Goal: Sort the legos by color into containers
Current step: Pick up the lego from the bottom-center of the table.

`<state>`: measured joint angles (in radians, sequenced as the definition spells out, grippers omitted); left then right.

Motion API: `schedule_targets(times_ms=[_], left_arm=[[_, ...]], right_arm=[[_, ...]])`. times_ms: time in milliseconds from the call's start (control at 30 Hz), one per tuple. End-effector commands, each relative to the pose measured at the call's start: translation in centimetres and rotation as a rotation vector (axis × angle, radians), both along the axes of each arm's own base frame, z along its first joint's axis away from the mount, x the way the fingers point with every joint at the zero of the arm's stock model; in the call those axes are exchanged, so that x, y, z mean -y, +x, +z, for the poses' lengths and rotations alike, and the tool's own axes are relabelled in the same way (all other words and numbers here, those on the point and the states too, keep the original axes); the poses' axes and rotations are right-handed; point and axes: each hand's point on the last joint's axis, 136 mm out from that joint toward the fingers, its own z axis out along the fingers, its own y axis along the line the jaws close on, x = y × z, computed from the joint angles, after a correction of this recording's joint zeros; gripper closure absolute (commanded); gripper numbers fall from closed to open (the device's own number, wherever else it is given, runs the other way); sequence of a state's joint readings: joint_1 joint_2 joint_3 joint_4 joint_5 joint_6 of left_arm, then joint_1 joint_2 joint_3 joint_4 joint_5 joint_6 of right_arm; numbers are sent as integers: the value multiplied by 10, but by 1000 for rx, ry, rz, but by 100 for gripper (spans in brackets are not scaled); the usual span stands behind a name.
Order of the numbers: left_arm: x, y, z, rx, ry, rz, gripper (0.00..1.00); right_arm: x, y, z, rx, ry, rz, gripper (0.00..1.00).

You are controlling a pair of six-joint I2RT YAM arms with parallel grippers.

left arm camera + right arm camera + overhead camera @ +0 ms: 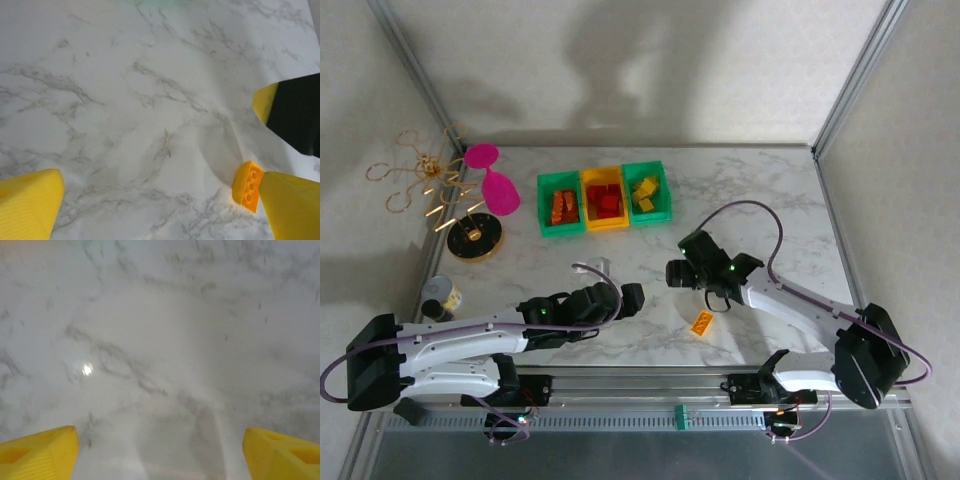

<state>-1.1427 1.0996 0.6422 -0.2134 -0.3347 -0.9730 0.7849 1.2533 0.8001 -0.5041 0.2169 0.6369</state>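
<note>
One orange lego (701,322) lies flat on the marble table, to the right of my left gripper (634,298) and just below my right gripper (674,272). In the left wrist view the same lego (247,186) sits against the inner edge of the right finger, and the left gripper (160,212) stands wide open over bare marble. My right gripper (160,455) is open too, with nothing between its yellow fingers. At the back stand three containers side by side: a green one (546,186) with orange legos, a yellow one (601,174) with red legos, and a green one (666,188) with yellow legos.
A pink goblet (500,190) lies at the back left beside a gold wire stand (470,238). A small tin (446,296) sits near the left edge. Metal frame posts rise at the back corners. A finger of the right gripper (265,102) shows in the left wrist view.
</note>
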Motion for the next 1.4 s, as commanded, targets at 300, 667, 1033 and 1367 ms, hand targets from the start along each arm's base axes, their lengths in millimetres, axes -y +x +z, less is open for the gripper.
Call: schedule_targets(times_ms=[300,667,1033,1367], left_arm=[[13,-20,0,35,-78,2,0],[12,-19,4,46,-53,20,0],[6,-19,7,51,-53,37,0],[3,-17,12,66,-56,52,0]], right_arm=[[43,-74,-49,-167,29,-271,10],[23,-83,-70,-209,49,-241,16],[17,-75,-76,-187,-27,-196,41],[19,-77,-79,-190,-66,-173,62]])
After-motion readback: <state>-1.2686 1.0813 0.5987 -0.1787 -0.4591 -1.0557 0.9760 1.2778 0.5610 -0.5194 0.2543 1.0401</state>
